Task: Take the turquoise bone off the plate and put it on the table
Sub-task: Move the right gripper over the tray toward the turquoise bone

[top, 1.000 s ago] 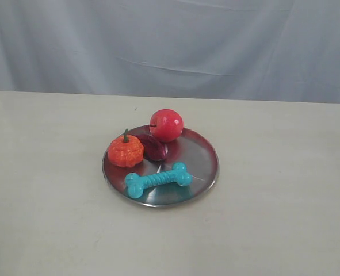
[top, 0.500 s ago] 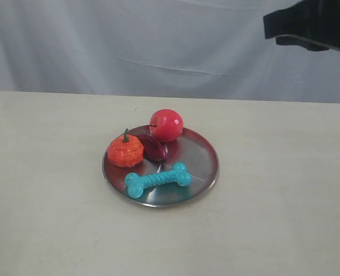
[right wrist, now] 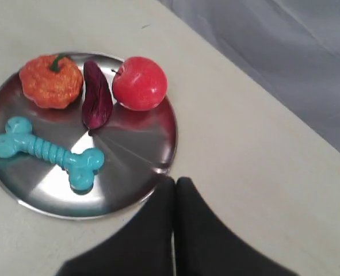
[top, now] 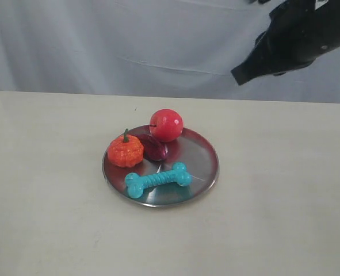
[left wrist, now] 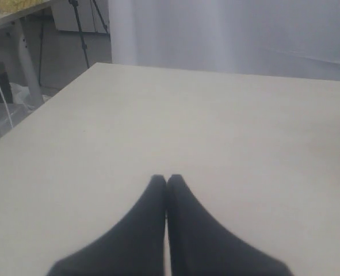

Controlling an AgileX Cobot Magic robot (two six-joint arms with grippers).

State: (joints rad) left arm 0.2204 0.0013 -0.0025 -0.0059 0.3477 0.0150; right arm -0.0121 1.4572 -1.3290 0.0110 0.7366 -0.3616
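- The bone (top: 157,180) lies on the plate (top: 201,155), near its 6 o'clock rim in the exterior view, apart from the toy fruits.
- A pumpkin (top: 125,150) sits at 10 o'clock and an apple (top: 166,125) at 12.
- The right gripper (right wrist: 174,183) hangs above the table (top: 285,190), its fingers pressed together and empty.
- The left gripper (left wrist: 166,181) is also pressed together, over the table.

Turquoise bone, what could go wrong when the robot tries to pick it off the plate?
1. The right gripper has its jaws shut. Unless they open first, they may just shove the turquoise bone.
2. The plate is shiny and looks slippery, so the bone might skid.
3. The purple fruit and orange pumpkin sit close beside it and could get bumped.
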